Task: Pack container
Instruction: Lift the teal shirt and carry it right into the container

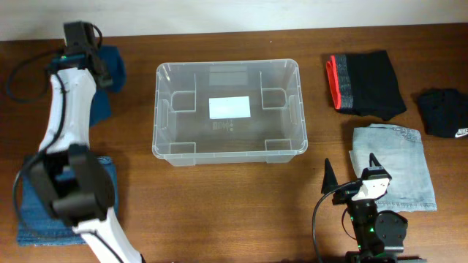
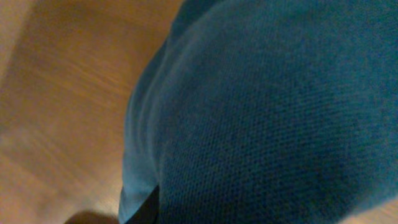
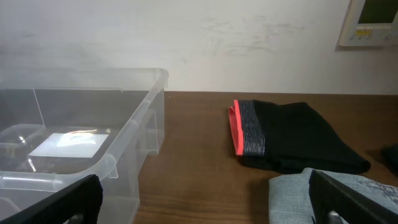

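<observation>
The container (image 1: 227, 66) sits empty in the middle of the bench, long side toward the robot, with only its white label on the base. The left gripper (image 1: 95, 62) is down at the teal knit garment (image 1: 111, 73) in the far-left corner. The left wrist view is filled with that knit, so I cannot tell whether the jaws are clamped on it or only pressed into it. The right gripper (image 3: 205, 208) waits near the front edge with its jaws wide apart and nothing between them, just beside the folded light denim (image 1: 391, 164). The step in hand looks like picking up the teal garment. To do it well, the jaws should pinch through all layers of a fold, not 1 loose edge. Then lift straight up until the hanging cloth clears the rolled rim, carry it over the middle of the bin, and lower it flat. That leaves room for the 2 black pieces, the red-banded one (image 1: 362, 82) and the smaller one (image 1: 444, 111). Dragging it sideways could catch the rim and shift the bin.
</observation>
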Tool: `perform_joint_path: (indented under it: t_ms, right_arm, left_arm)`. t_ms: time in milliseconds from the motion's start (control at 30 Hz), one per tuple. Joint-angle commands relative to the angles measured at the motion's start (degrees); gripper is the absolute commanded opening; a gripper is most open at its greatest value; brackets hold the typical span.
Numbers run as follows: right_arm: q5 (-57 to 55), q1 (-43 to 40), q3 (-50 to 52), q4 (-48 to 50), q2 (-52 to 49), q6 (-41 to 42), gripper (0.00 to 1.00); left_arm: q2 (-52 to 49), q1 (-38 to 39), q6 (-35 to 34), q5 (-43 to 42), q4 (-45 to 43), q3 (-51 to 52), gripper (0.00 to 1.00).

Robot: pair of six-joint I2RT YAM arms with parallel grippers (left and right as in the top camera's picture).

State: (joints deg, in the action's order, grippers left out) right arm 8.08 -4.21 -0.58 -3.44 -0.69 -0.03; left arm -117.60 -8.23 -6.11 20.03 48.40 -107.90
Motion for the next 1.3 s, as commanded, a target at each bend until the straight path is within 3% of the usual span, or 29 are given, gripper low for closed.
perform_joint_path:
  t_ms: [0, 267, 533, 867, 1100, 1267]
  right_arm:
    - [0.3, -0.4, 0.3, -0.3, 0.5, -0.2, 0.99]
    - [0.3, -0.4, 0.3, -0.3, 0.5, -0.2, 0.99]
    - [0.3, -0.4, 0.3, -0.3, 0.5, -0.2, 0.99]
    - [0.3, -0.4, 0.3, -0.3, 0.5, -0.2, 0.99]
    - [0.3, -0.4, 0.3, -0.3, 0.5, -0.2, 0.99]
    - [0.3, -0.4, 0.3, -0.3, 0.5, -0.2, 0.99]
  left_arm:
    - [9.1, 2.2, -2.3, -3.0, 1.8, -0.9, 0.00]
    - [19.8, 7.8, -6.6, -9.0, 7.0, -0.9, 0.01]
    - [24.7, 18.3, -9.8, -10.4, 9.6, -0.9, 0.01]
    - [24.8, 28.7, -21.2, -9.7, 10.8, -0.9, 0.01]
    - [22.3, 30.0, -31.2, -9.7, 14.5, -0.8, 0.01]
    - [17.5, 30.0, -32.3, -12.6, 16.5, -0.8, 0.01]
